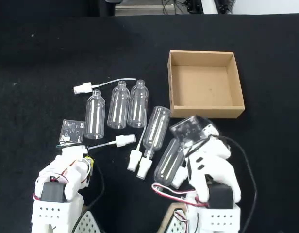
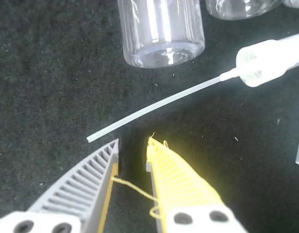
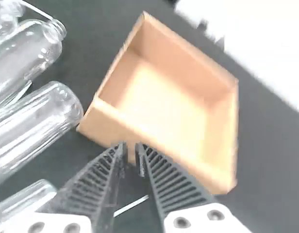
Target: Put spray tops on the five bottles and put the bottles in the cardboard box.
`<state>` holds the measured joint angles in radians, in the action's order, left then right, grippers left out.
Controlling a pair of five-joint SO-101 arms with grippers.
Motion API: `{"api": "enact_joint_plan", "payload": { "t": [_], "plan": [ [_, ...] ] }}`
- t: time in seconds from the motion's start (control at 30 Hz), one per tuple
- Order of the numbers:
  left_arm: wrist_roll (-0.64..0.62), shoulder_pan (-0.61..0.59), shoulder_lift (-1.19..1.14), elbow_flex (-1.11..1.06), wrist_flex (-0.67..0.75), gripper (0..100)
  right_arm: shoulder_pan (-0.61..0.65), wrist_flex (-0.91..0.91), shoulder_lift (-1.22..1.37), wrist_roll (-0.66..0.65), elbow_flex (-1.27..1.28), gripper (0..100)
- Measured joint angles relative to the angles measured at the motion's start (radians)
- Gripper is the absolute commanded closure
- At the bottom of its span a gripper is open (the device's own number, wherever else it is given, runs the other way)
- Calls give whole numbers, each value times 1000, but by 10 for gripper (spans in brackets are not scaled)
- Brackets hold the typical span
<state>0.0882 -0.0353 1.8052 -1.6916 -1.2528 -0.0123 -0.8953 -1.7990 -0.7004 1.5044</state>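
High view: your two arms sit at the near edge of a black surface (image 1: 38, 63), with bottles and spray tops scattered ahead of them.
Cardboard box (image 1: 206, 112): open-topped, on your right arm's side, well apart from your left arm.
Bottles: all five lie outside the box. The left bottle (image 1: 95, 115), middle bottle (image 1: 119, 104) and third bottle (image 1: 138, 103) lie side by side. The tilted bottle (image 1: 156, 127) lies nearer the box, and the nearest bottle (image 1: 169, 159) lies right beside your right arm.
Spray tops: the far top (image 1: 84, 88) lies by the bottle necks. The near top (image 1: 121, 141) points its tube (image 2: 154, 109) toward your left arm. The paired tops (image 1: 134, 159) lie side by side, at the tilted bottle's neck.
In the way: the tube crosses just ahead of your left fingertips, with the left bottle's base behind it.
Left hand (image 2: 133, 142): parted a little, grasping nothing, tips low over bare surface just short of the tube.
Right hand (image 3: 130, 145): all but closed, holding nothing, aimed at the box's near wall, with bottles lying beside it.
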Motion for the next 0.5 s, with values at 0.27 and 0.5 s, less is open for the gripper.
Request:
{"api": "enact_joint_plan", "payload": {
  "t": [0.27,0.5],
  "plan": [
    [0,0,0,0,0,905,8,-264,55,-91,-333,727],
    [0,0,0,0,0,905,8,-571,468,-399,-624,725]
  ]
}}
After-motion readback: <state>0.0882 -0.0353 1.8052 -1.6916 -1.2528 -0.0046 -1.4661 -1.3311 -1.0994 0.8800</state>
